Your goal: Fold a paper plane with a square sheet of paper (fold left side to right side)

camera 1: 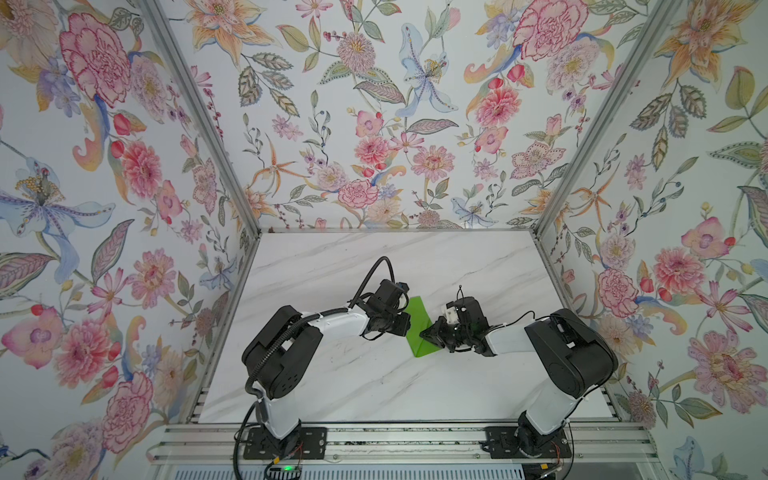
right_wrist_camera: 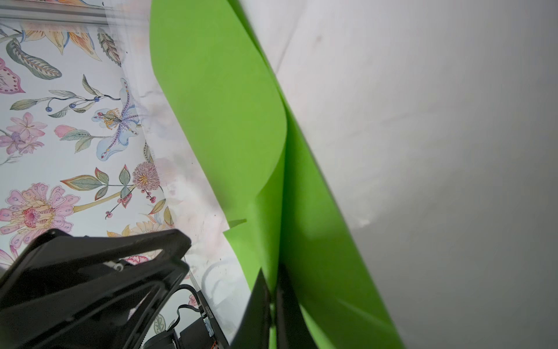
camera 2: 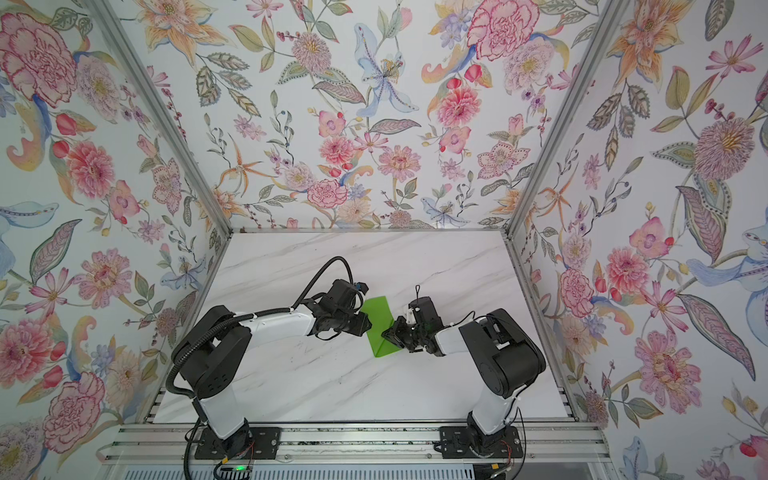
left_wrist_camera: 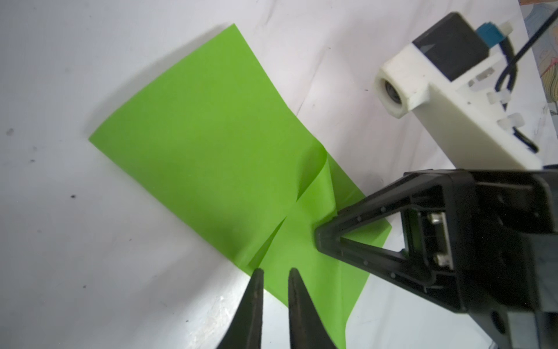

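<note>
The square sheet of paper is bright green and lies folded into a narrow rectangle on the marble table, between the two arms. One layer curls up from the sheet near the fold. My right gripper is shut on that raised layer of the sheet; its closed tip shows in the left wrist view as the right gripper. My left gripper stands at the sheet's left edge, jaws slightly apart with nothing between them. A paper plane is out of view.
Floral walls close in the table on the left, back and right, with metal posts at the back corners. Both arm bases sit on the rail along the front edge. The right arm's white camera housing hangs close above the paper.
</note>
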Controlling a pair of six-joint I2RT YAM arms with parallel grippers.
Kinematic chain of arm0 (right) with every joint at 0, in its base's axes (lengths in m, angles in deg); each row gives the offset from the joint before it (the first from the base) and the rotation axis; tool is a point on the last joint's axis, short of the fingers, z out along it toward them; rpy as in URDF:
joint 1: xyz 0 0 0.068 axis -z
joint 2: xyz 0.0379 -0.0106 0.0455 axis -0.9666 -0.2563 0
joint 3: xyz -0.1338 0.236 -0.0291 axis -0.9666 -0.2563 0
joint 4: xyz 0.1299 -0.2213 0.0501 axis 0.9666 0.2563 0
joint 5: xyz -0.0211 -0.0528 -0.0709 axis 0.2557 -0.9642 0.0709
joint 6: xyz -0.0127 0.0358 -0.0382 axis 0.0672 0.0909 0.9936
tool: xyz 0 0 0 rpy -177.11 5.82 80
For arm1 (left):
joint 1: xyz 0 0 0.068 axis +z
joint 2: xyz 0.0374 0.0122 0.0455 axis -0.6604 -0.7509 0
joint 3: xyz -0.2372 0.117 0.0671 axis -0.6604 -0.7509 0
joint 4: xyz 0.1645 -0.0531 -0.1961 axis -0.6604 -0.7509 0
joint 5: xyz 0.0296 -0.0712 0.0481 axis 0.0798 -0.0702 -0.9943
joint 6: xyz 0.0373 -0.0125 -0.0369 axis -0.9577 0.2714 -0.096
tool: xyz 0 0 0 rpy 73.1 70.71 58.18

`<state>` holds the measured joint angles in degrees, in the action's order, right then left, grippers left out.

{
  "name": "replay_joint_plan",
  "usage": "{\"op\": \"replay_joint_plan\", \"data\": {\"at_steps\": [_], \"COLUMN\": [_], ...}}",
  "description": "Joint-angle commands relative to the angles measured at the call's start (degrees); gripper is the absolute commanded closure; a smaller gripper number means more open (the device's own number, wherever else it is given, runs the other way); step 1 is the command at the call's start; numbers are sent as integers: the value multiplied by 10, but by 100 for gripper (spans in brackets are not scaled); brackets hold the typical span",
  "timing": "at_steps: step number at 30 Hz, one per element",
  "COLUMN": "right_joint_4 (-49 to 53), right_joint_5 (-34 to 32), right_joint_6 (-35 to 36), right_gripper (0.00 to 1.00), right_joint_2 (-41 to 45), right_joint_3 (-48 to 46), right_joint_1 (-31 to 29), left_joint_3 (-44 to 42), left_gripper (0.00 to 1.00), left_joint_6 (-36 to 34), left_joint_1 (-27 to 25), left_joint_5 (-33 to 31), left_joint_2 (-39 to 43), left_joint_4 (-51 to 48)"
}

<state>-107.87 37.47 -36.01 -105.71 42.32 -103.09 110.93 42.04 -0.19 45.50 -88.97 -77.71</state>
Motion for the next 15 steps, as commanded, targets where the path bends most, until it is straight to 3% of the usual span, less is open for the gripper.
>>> {"op": "replay_joint_plan", "data": {"at_steps": [1, 15], "right_joint_4": [58, 67], "right_joint_5": [-19, -19], "right_joint_6": [9, 9], "right_gripper": [91, 89], "right_joint_2": [-26, -30], "right_joint_3": [-13, -9], "right_joint_1": [1, 1], "left_joint_3": [18, 29], "left_gripper": [82, 87], "left_joint_6": [8, 4], "left_joint_1": [-4, -19], "left_joint_5": [34, 26], "left_joint_2": [-12, -56], "left_joint_4": [-5, -16]}}
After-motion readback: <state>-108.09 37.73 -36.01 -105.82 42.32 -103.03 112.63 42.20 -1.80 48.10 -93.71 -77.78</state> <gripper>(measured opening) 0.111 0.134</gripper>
